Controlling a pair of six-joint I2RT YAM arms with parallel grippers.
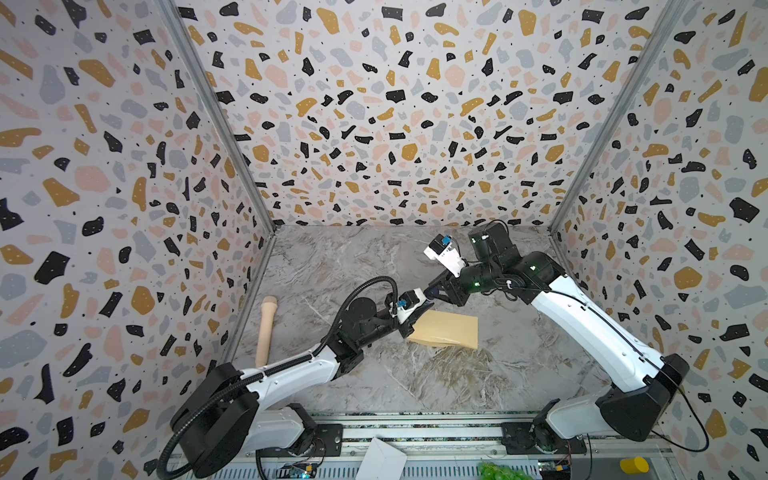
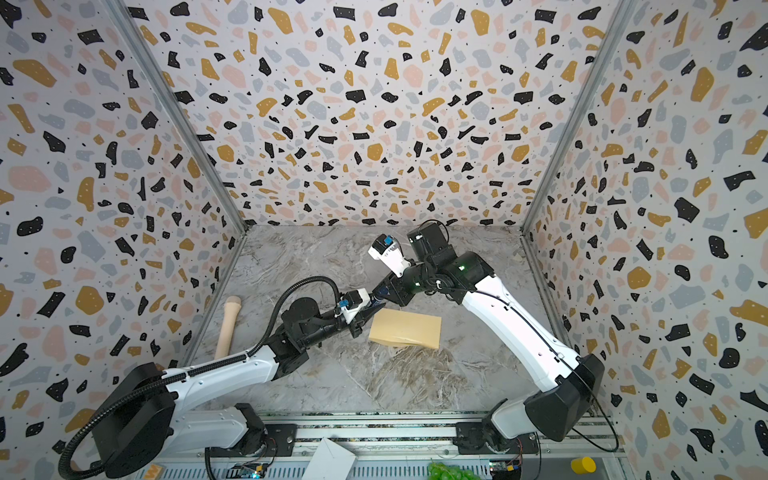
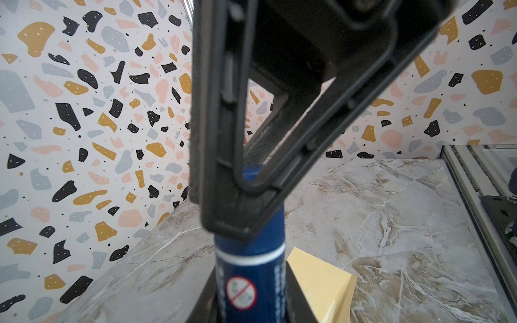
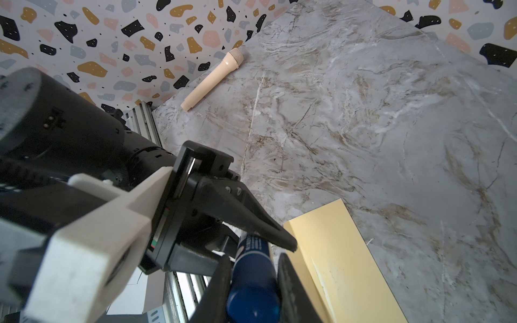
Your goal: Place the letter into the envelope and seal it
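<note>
Both arms meet above the far-left corner of the envelope, sharing one object: a blue tube with a white band and a prohibition symbol, most likely a glue stick. Left gripper is clamped narrow on the labelled end of the tube. Right gripper is pinched on the opposite end, and its black frame fills the left wrist view. Tube is held off the marble tabletop, high above the envelope's edge. Envelope lies flat near mid-table in both top views, with a diagonal crease and a pale scuffed patch in the right wrist view. Cannot tell whether the flap is stuck down. Letter is not visible anywhere, so probably already inside the envelope. Step in hand reads as a two-handed cap pull or twist on the glue, ahead of sealing. To do it well, one gripper should act as a fixed anchor on the body while the other draws straight along the tube's axis, since any sideways load may let the smooth tube slip. The pull should stay clear of the envelope so a sudden release does not knock it askew. The beige toy microphone by the left wall is well apart and no obstacle.
</note>
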